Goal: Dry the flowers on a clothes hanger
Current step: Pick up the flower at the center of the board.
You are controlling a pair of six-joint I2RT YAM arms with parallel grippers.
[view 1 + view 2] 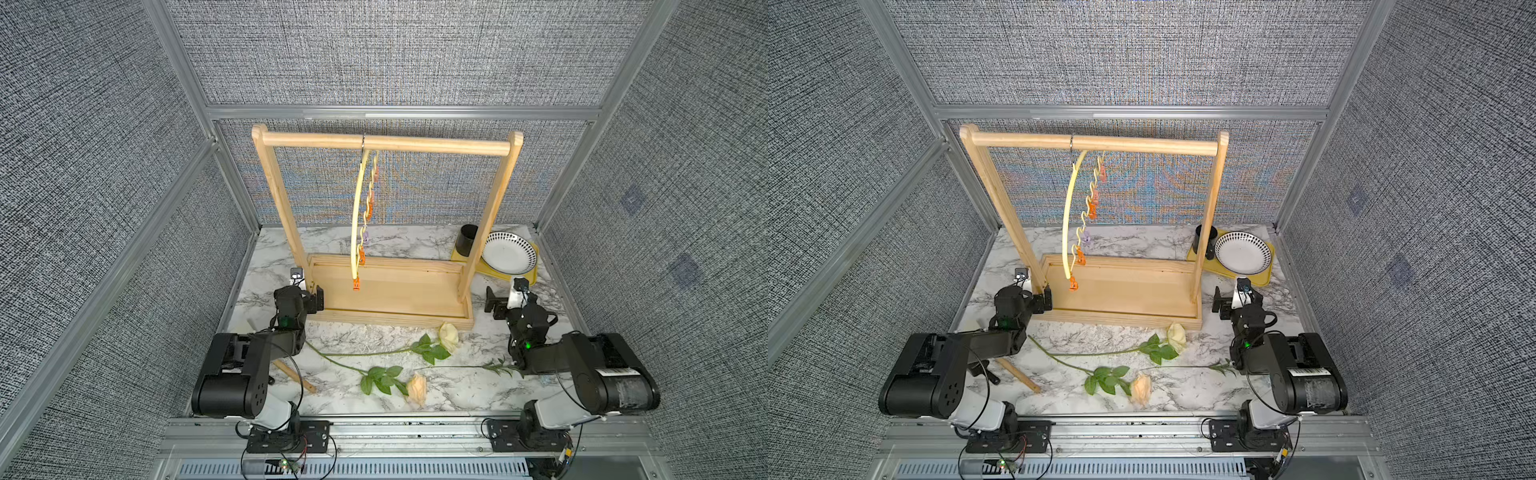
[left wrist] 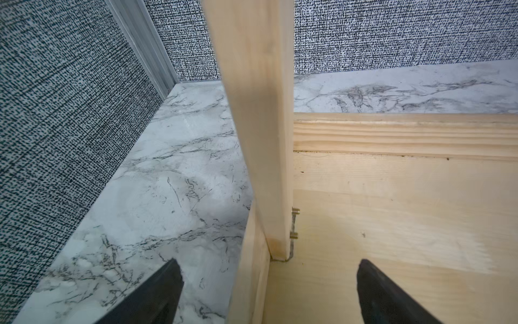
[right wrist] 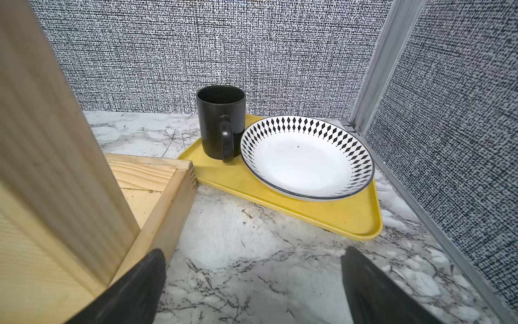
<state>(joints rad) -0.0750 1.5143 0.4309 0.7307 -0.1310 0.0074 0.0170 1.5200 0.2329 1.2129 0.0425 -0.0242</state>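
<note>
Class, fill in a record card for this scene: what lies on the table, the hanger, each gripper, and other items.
On the table: cream rose, peach rose and a thin stem, none clipped
Hanger: hooked on the rack top bar, clips empty
Left gripper: open, empty, by a rack post
Right gripper: open, empty, near the yellow tray
Other items: mug and plate on the yellow tray

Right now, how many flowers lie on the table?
3. The white rose lies by the rack base, the peach rose nearer the front edge; a third thin stem runs under the right arm, bloom hidden.
</note>
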